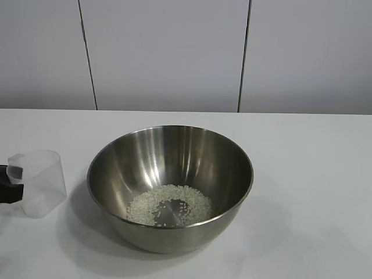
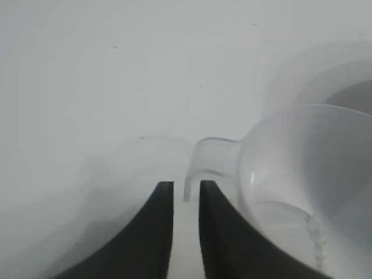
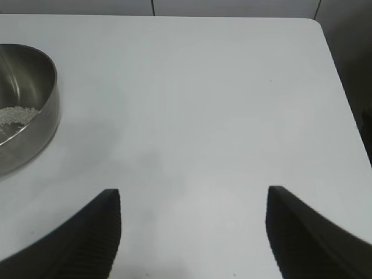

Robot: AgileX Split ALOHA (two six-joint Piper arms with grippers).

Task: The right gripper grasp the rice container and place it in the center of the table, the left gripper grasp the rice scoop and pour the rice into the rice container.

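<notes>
The rice container (image 1: pixel 168 151), a large shiny steel bowl, stands in the middle of the table (image 1: pixel 314 174) with a ring of rice (image 1: pixel 145 206) in its bottom. To its left the rice scoop (image 1: pixel 38 183), a clear plastic cup, stands upright on the table and looks empty. My left gripper (image 1: pixel 7 185) is at the scoop's outer side. In the left wrist view its jaws (image 2: pixel 186 185) stand a little apart around the tip of the scoop's handle tab (image 2: pixel 212 157), without pinching it. My right gripper (image 3: pixel 193 200) is open over bare table, beside the bowl (image 3: pixel 40 116).
The table's far corner and side edge (image 3: pixel 343 87) show in the right wrist view. A panelled white wall (image 1: pixel 174 52) runs behind the table. Bare tabletop lies to the right of the bowl.
</notes>
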